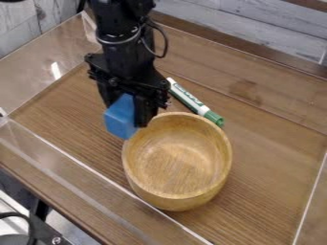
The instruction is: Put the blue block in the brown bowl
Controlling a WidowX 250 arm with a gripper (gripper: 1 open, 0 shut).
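Blue block is up in the gripper, jaws clamped tight on it, fingers pointing straight down. Block hangs just beside the far-left rim of the brown wooden bowl, over the wood tabletop, not yet over the bowl's opening. Can't tell whether the block's bottom edge clears the table or rests on it; looks slightly lifted.

Bowl sits empty, upright, grain visible inside, thick rim. White-and-green marker pen lies on the table behind the bowl, angled, green end close to the far rim; touching or not, can't tell. Clear plastic wall runs along the near side of the work area.

Step in hand, as I judge it: carry block over the bowl. To do it well: raise enough so the block's lower edge clears that thick rim, then move toward the bowl's middle, not just over the edge. Release low over the centre so the block doesn't bounce out or tip the bowl. Keep the grip firm until centred. Steer clear of the marker; it's no part of this.

Writing: none readable. Marker may carry print on its barrel, too small to make out. No brand or label visible on bowl, block or arm.
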